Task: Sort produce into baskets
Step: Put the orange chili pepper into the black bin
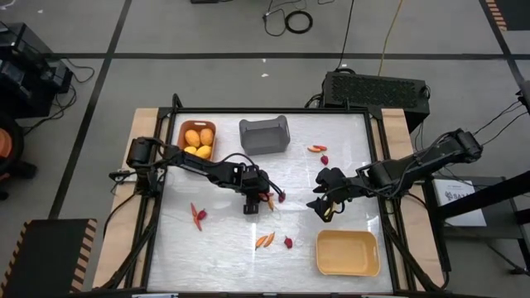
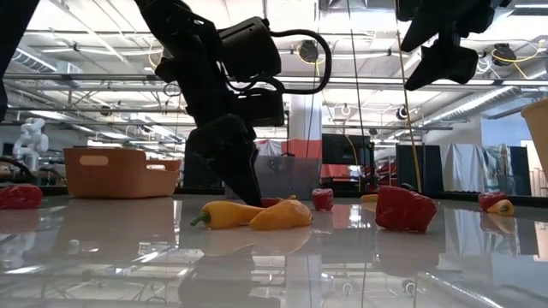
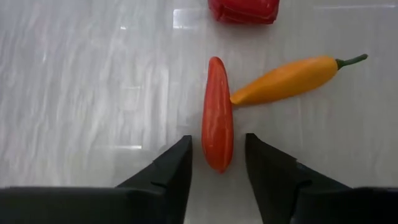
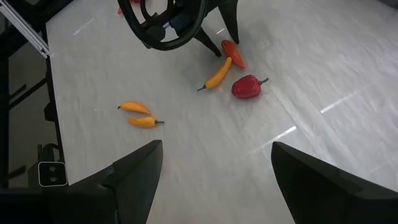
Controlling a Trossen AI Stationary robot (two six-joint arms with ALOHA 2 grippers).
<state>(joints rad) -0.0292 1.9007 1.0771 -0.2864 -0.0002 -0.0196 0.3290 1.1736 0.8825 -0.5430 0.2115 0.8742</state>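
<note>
high view: white table (image 1: 215, 248) with three baskets. orange-brown basket (image 1: 181, 131) at the far left corner holds yellow-orange fruits (image 1: 198, 142). dark grey basket (image 1: 264, 135) sits at the far edge, near the middle. pale yellow basket (image 1: 348, 252) at the near right corner. left gripper (image 1: 258, 201) is down at mid-table over a small cluster of peppers. right gripper (image 1: 322, 207) hangs just right of centre, nothing in it. loose produce: red peppers (image 1: 198, 215) toward the left edge, an orange pair (image 1: 265, 240) plus a dark-red piece (image 1: 288, 242) toward the near edge, more pieces (image 1: 319, 151) right of the grey basket.

low view: left gripper's dark fingers (image 2: 231, 162) reach down to the tabletop, right behind a yellow pepper (image 2: 224, 214) and an orange one (image 2: 282, 214). a red bell pepper (image 2: 404, 208) lies to their right. right gripper is up high, clear of the table.

left wrist view: orange-red pepper (image 3: 217, 121) lies on the table with its end between the two fingers (image 3: 171, 171); small gaps on both sides, so not clamped, fingers part open. an orange-yellow pepper (image 3: 289, 78) touches its side.

right wrist view: right fingers (image 4: 134, 174) spread wide, empty, above bare table; peppers lie well beyond them.
</note>
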